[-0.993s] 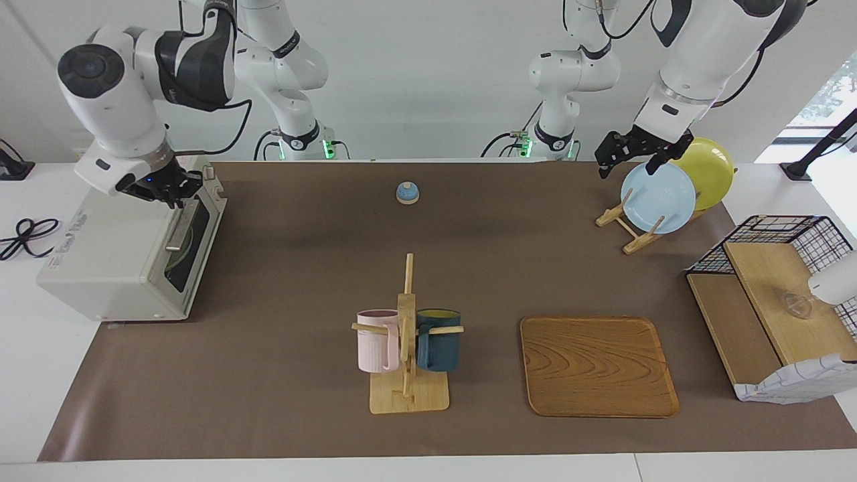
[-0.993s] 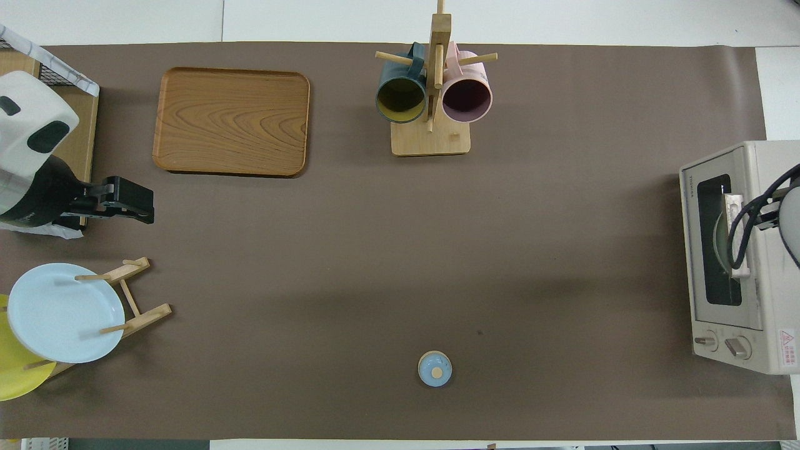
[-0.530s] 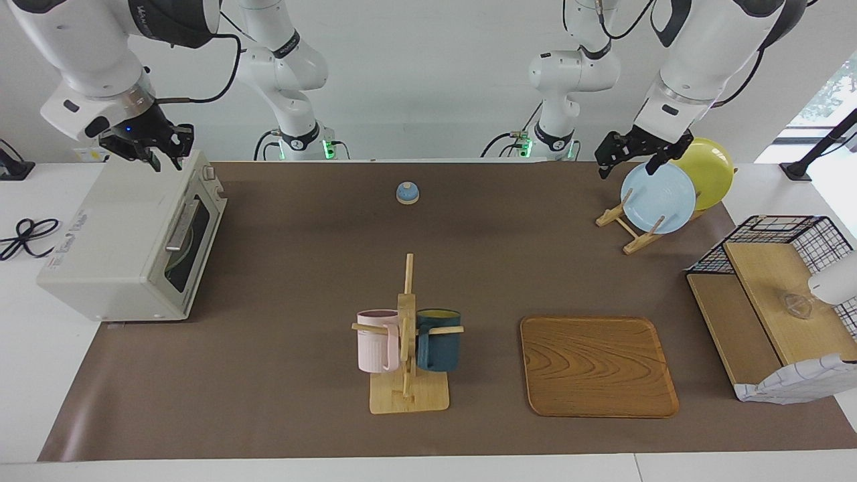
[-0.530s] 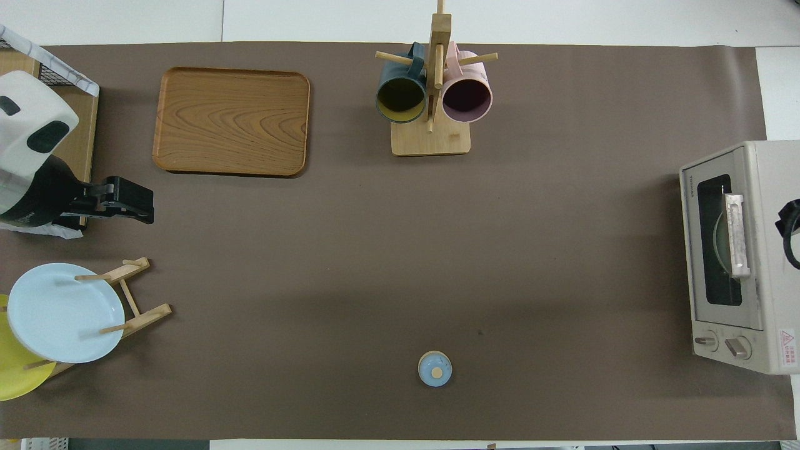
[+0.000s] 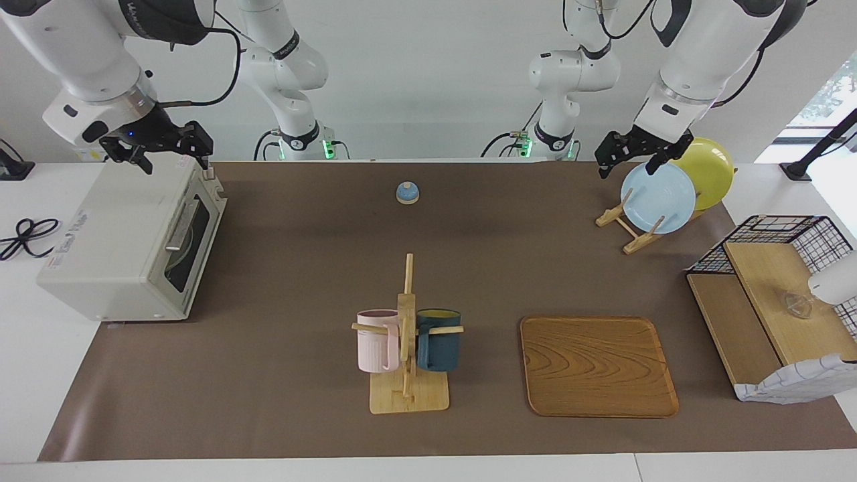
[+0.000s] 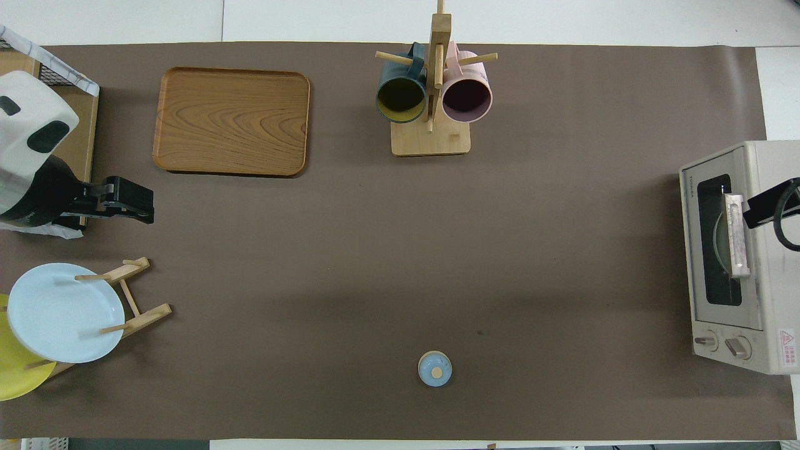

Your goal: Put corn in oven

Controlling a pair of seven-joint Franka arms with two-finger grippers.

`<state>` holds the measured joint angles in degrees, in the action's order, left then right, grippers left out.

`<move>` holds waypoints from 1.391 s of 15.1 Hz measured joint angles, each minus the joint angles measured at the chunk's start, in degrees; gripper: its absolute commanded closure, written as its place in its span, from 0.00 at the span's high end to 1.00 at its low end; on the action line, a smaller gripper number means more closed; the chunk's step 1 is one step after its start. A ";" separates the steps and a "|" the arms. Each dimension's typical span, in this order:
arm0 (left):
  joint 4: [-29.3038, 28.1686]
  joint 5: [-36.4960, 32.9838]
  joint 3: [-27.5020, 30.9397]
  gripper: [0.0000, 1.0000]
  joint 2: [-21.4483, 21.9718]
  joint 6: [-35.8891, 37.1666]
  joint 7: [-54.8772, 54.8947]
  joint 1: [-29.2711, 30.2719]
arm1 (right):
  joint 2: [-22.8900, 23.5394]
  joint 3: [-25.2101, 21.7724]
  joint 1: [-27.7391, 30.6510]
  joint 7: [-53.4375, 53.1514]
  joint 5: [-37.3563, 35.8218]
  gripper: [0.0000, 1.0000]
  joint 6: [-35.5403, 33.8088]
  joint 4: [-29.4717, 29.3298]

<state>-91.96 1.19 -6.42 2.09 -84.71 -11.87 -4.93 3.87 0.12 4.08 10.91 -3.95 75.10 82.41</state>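
The off-white oven (image 5: 114,234) stands at the right arm's end of the table with its dark glass door shut; it also shows in the overhead view (image 6: 772,281). A round pale shape shows through the glass. No corn is in view. My right gripper (image 5: 173,155) hangs open and empty just above the oven's top, over the end nearer to the robots; only a dark part of it (image 6: 764,210) shows in the overhead view. My left gripper (image 5: 628,167) waits open and empty in the air by the plate rack (image 5: 633,227), also seen from overhead (image 6: 134,206).
A mug rack (image 5: 406,375) with a pink and a dark blue mug stands mid-table. Also here are a wooden tray (image 5: 598,366), a light blue plate (image 5: 658,197), a yellow plate (image 5: 713,171), a small blue bell (image 5: 407,193) and a wire shelf (image 5: 770,301).
My right gripper has risen from the oven door's top edge and now hangs over the oven's top toward the robots. The oven door stays shut. The left arm has not moved.
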 measured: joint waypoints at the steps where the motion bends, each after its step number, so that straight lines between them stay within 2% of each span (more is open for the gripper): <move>1: 0.00 0.00 0.00 1.00 0.00 0.00 0.00 0.00 | 0.00 0.09 -0.02 -0.77 1.30 1.00 -0.04 0.00; 12: 0.00 0.00 0.00 1.00 0.00 0.00 0.00 0.00 | -0.50 -0.28 -1.48 -1.97 3.70 1.00 1.74 -0.03; 21: 0.00 0.00 0.00 1.00 0.00 0.00 0.00 0.00 | -1.81 -3.37 -3.65 -1.99 3.69 1.00 2.35 1.12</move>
<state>-91.96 1.19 -6.42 2.09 -84.71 -11.87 -4.93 2.06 -3.25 0.44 8.92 -0.26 77.45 83.54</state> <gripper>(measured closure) 0.000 0.000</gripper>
